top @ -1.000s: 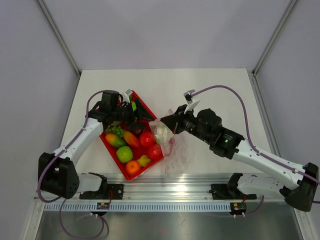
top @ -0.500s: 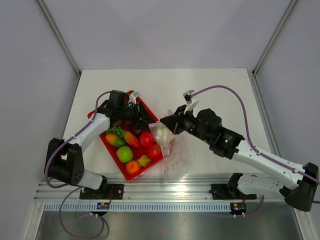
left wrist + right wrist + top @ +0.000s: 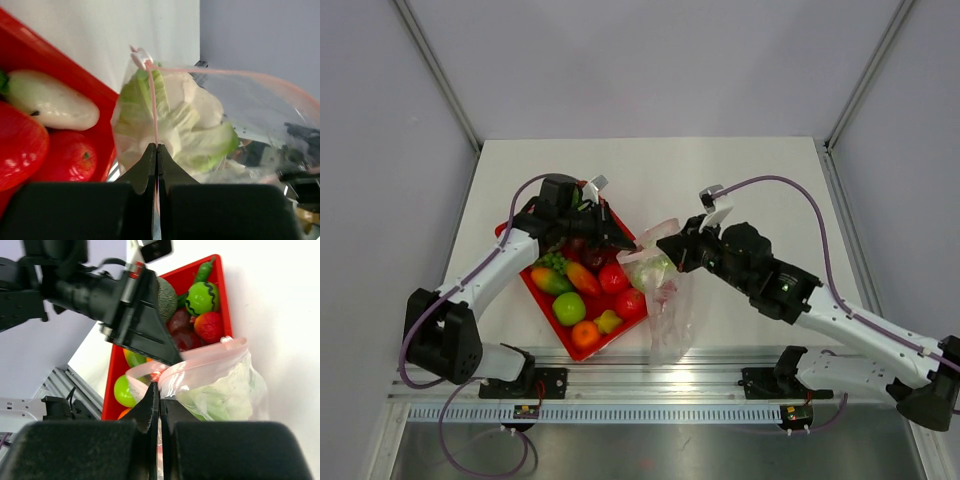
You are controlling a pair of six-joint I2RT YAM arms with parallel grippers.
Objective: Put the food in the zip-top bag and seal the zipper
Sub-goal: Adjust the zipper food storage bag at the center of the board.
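The zip-top bag [image 3: 665, 300] hangs between both grippers, just right of the red tray [image 3: 537, 291]. A pale green cabbage [image 3: 192, 122] sits inside it. My left gripper [image 3: 156, 146] is shut on the pinkish zipper [image 3: 154, 107] at the bag's left rim, which runs up from the jaws to its slider tab. My right gripper [image 3: 160, 384] is shut on the opposite rim of the bag [image 3: 215, 385], facing the left gripper [image 3: 145, 325]. The mouth gapes between them. More food lies in the tray: a green apple [image 3: 569, 308], an orange [image 3: 585, 334], a tomato [image 3: 614, 277].
The tray's far end holds a striped green melon [image 3: 202, 297], a strawberry [image 3: 209, 326] and a green chilli [image 3: 204, 271]. A white eggplant [image 3: 50, 102] lies near the left jaws. The aluminium rail [image 3: 660, 365] runs along the near table edge.
The left gripper swung right from over the tray to the bag's rim and shut on the zipper strip. The right arm shifted slightly right, and the bag now hangs stretched and more upright.
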